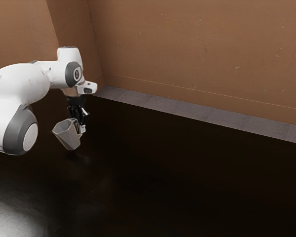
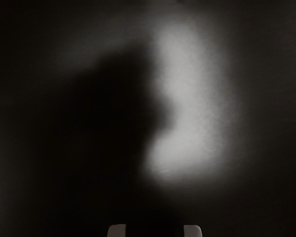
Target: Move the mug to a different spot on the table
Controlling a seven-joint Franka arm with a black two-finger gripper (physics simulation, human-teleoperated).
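A grey mug point(image 1: 66, 133) hangs tilted a little above the dark table point(image 1: 187, 173), at the exterior view's left. My black gripper point(image 1: 81, 123) points down from the white arm and is shut on the mug's right side, near its rim. The mug's mouth faces up and toward the arm. A faint shadow lies on the table just under the mug. In the wrist view, the dark table point(image 2: 49, 197) carries a pale patch of reflected light point(image 2: 192, 108) with a dark shadow beside it. Two small pale tips point(image 2: 116, 230) show just under my hand.
A brown wall point(image 1: 197, 44) runs along the far side, with a grey strip point(image 1: 197, 112) at its foot where the table ends. The dark tabletop stretches wide toward the exterior view's right and front. The arm's white elbow is at the left.
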